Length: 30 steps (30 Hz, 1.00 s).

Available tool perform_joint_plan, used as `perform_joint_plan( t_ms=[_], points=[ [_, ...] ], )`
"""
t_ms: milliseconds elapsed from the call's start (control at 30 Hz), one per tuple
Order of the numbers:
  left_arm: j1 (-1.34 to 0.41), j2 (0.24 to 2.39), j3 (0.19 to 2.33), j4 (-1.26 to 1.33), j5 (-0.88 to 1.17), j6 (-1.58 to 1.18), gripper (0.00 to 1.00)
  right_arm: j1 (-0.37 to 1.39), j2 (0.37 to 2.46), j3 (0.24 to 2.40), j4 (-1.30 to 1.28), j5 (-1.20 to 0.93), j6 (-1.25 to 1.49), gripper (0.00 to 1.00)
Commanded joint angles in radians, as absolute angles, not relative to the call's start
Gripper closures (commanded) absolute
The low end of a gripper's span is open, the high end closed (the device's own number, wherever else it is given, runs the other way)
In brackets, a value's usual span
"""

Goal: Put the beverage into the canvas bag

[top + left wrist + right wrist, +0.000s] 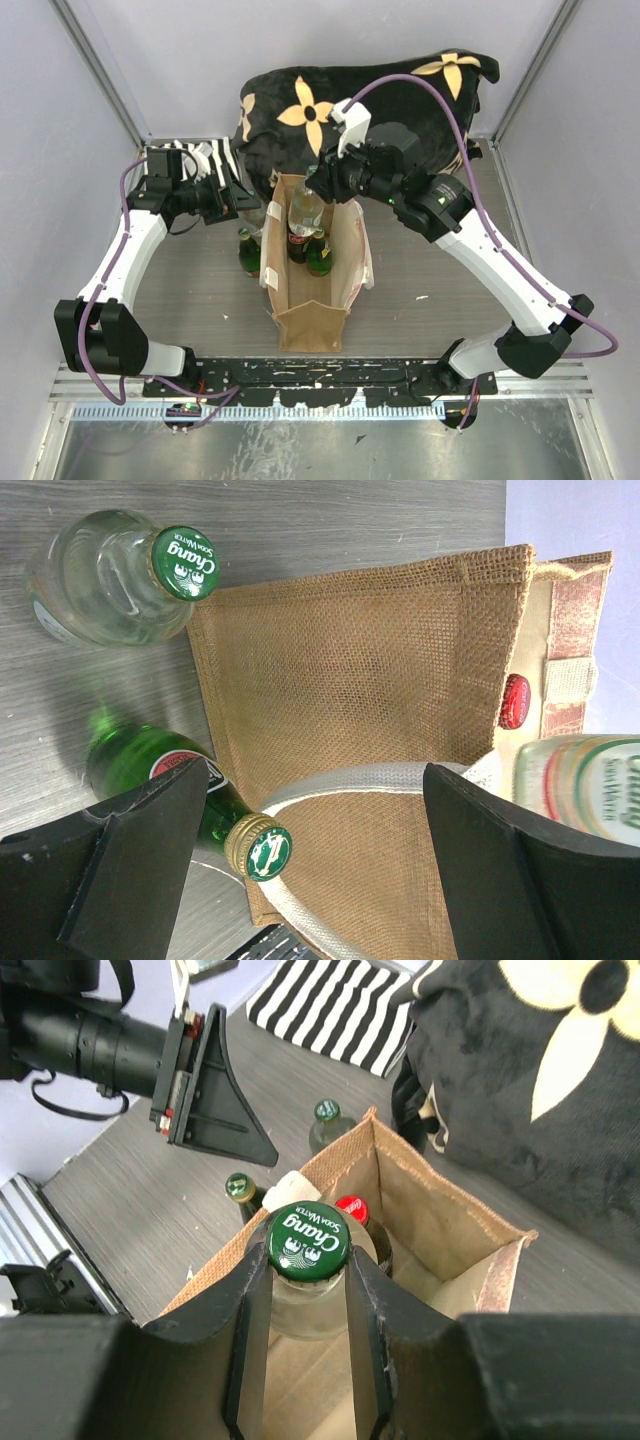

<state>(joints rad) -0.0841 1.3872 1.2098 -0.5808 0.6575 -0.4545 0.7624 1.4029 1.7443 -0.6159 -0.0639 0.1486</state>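
The tan canvas bag (312, 300) stands open mid-table. My right gripper (320, 183) is shut on the neck of a clear Chang soda-water bottle (305, 1245), held upright over the bag's far end, its body partly below the rim. A red-capped bottle (350, 1208) and a green bottle (320, 255) stand inside. My left gripper (320, 830) is open at the bag's left wall, fingers (130, 870) short of the cream handle (370, 777). Outside the bag on the left stand a green bottle (150, 770) and another clear Chang bottle (120, 575).
A black flowered cushion (370, 100) lies right behind the bag. A black-and-white striped cloth (215, 160) is at the back left. Walls close in both sides; a metal rail (320, 375) runs along the near edge.
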Motion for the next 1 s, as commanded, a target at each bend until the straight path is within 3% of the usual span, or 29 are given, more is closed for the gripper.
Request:
perform_joint_plan(
  t_ms=[0, 433, 967],
  points=[
    [-0.088, 1.377, 1.207, -0.559, 0.665, -0.441, 0.05, 0.828, 1.342, 1.749, -0.432, -0.008, 0.169, 0.99],
    [-0.089, 1.367, 1.196, -0.565, 0.662, -0.436, 0.05, 0.918, 1.361, 1.604, -0.399, 0.052, 0.158, 0.99],
    [-0.089, 1.367, 1.195, -0.574, 0.66, -0.43, 0.05, 0.928, 1.384, 1.355, -0.163, 0.104, 0.148, 0.99]
  ],
)
